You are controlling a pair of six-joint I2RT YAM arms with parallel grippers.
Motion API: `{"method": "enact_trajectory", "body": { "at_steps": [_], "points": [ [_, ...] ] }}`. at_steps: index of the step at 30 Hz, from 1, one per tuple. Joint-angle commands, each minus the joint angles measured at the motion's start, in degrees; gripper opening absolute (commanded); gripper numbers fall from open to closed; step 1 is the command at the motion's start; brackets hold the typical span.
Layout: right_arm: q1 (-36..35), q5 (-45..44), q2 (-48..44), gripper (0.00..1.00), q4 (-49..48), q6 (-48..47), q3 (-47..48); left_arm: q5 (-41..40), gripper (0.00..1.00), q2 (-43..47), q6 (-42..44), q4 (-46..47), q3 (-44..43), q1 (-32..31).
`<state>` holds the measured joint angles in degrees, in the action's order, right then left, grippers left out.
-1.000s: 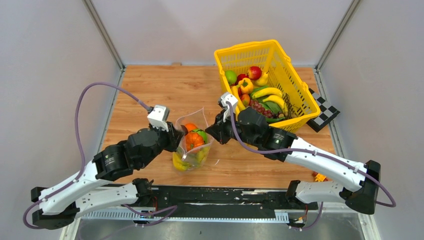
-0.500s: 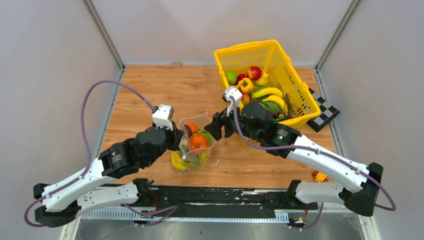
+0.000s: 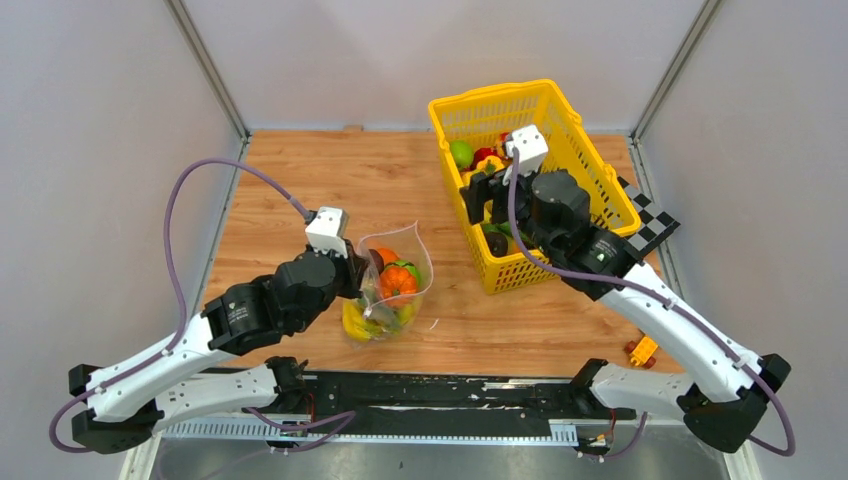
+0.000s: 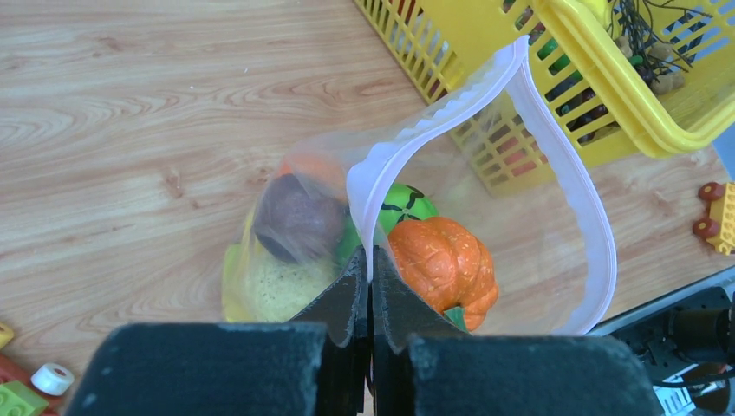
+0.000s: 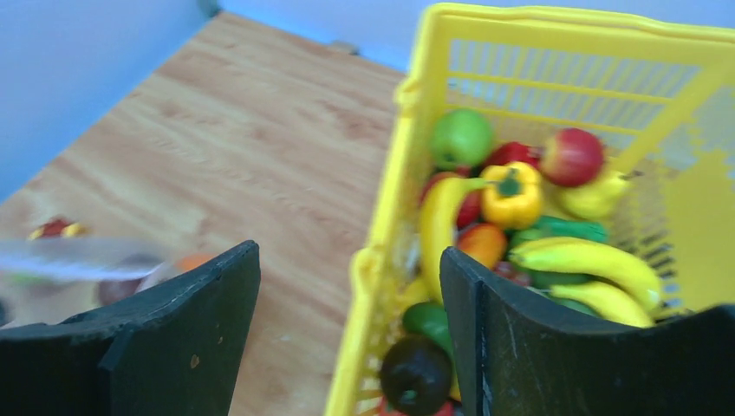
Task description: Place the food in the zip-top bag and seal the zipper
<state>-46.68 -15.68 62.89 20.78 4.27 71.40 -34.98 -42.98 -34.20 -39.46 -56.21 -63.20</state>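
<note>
Top external view: the left fingers (image 3: 365, 268) are clenched on the near-left lip of the zip-top bag (image 3: 418, 268), low and centre in the frame, so its mouth stands up and gapes toward the upper right. Several pieces of food (image 3: 397, 283) sit inside it, on the wooden surface (image 3: 300, 180). The right fingers (image 3: 471, 200) hang spread and empty over the yellow basket (image 3: 560, 105) at upper right, well apart from the bag, probably placed there to pick another piece.

Left wrist view: both fingers press together at lower centre, pinching the zipper (image 4: 381, 165) where the strip curves down. From there it loops wide to the right, unsealed. An orange pumpkin (image 4: 442, 264), a green piece (image 4: 406, 204) and a purple piece (image 4: 295, 218) lie at the bottom. Gripping one lip alone leaves the opening free for a drop from above.

Right wrist view: the dark fingers fill the lower corners, released, with nothing between them. Beyond them in the basket lie a yellow pepper (image 5: 513, 195), bananas (image 5: 581, 260), a green apple (image 5: 462, 137) and a red apple (image 5: 570, 156). The bag is only a blur at the left edge. With this much fruit unbagged, sealing looks a long way off
</note>
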Motion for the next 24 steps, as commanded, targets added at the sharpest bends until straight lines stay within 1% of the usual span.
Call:
{"method": "enact_trajectory", "body": {
  "at_steps": [1,4,6,8,10,13,15,17,19,22,24],
  "points": [
    [10.09,-1.49,3.67,0.76,1.14,-1.40,2.17,-1.05,0.00,-0.47,0.52,3.65,-1.15,0.42],
    [19.36,9.84,8.17,0.75,-1.59,2.10,1.79,-1.43,0.00,-0.82,0.47,3.31,-1.54,0.53],
    [24.30,18.20,12.96,0.73,-1.70,3.58,3.69,-1.96,0.00,-0.92,0.44,3.23,-1.26,0.59],
    [27.38,21.83,18.40,0.72,-0.79,4.28,6.99,-2.31,0.00,-1.16,0.65,3.28,-1.19,1.19],
    [29.63,23.29,25.07,0.72,0.94,4.27,11.74,-1.78,0.00,-1.72,1.32,3.58,-1.34,2.49],
    [30.95,24.49,31.80,0.73,0.85,3.69,15.66,0.34,0.00,-3.40,2.59,3.54,-2.26,5.23],
    [31.36,23.74,36.31,0.73,2.21,3.67,19.14,2.42,0.00,-4.39,3.42,3.93,-2.60,7.38],
    [31.47,22.33,40.32,0.72,5.04,3.29,23.25,4.59,0.00,-5.22,4.16,4.65,-2.75,9.31],
    [31.47,20.73,43.27,0.73,5.47,2.88,25.03,6.06,0.00,-5.94,4.58,5.00,-2.92,10.92],
    [31.54,21.79,47.66,0.76,6.18,1.64,27.88,8.24,0.00,-6.70,5.27,5.56,-2.85,12.90],
    [31.56,20.90,50.99,0.78,7.46,1.16,30.33,9.25,0.00,-7.08,5.39,5.91,-2.79,13.78]
  ]
}}
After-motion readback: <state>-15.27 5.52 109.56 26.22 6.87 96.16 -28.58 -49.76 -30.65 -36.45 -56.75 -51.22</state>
